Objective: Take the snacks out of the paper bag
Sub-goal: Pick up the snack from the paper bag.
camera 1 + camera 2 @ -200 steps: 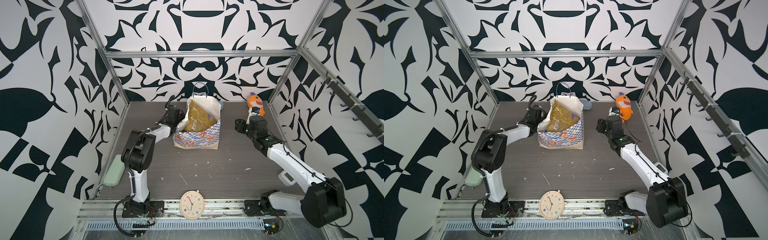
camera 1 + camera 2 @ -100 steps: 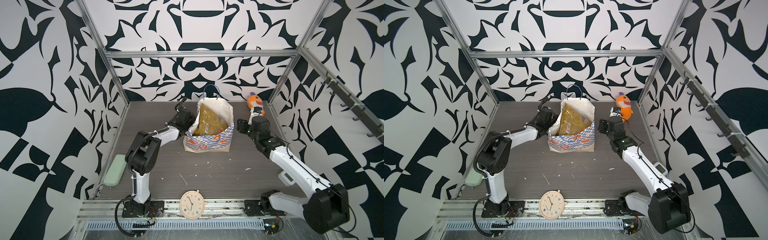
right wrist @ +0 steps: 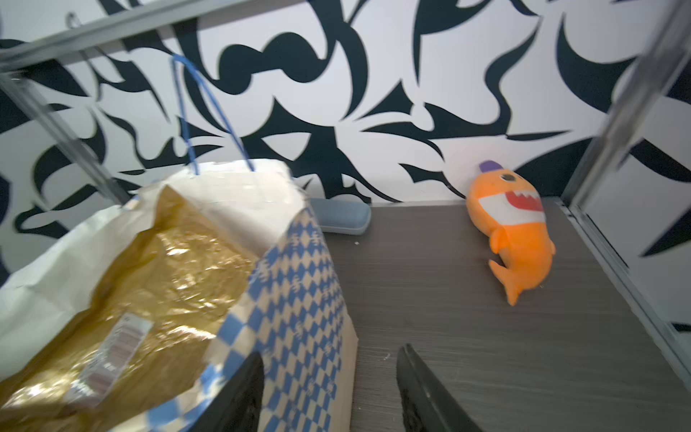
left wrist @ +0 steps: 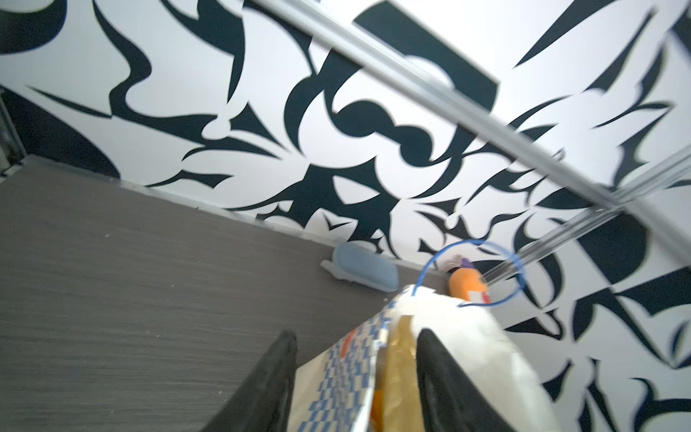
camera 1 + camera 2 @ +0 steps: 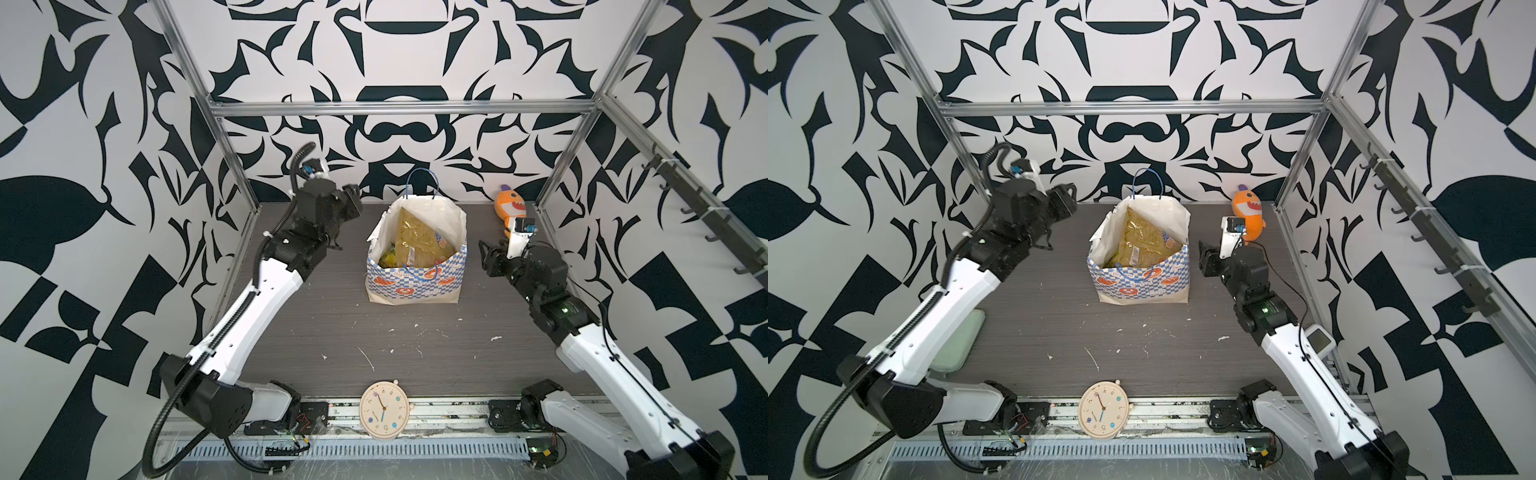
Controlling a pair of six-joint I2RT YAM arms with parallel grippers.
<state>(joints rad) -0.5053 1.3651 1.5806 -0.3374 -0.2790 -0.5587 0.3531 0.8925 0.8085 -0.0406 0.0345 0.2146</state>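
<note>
Grey tabletop (image 5: 332, 324) carried the paper bag (image 5: 415, 282) upright near its back middle, snacks (image 5: 415, 237) inside. Beside it, the left fingers (image 4: 269, 385) and the right fingers (image 3: 243, 396) stood spread wide, holding nothing, clear of the bag.

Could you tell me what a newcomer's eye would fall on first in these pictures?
The bold black-and-white patterned walls strike first, enclosing the whole table. Next comes the paper bag, standing upright mid-table toward the back, with a large gold packet filling its open mouth. The orange plush shark stands out in the back right corner.
</note>
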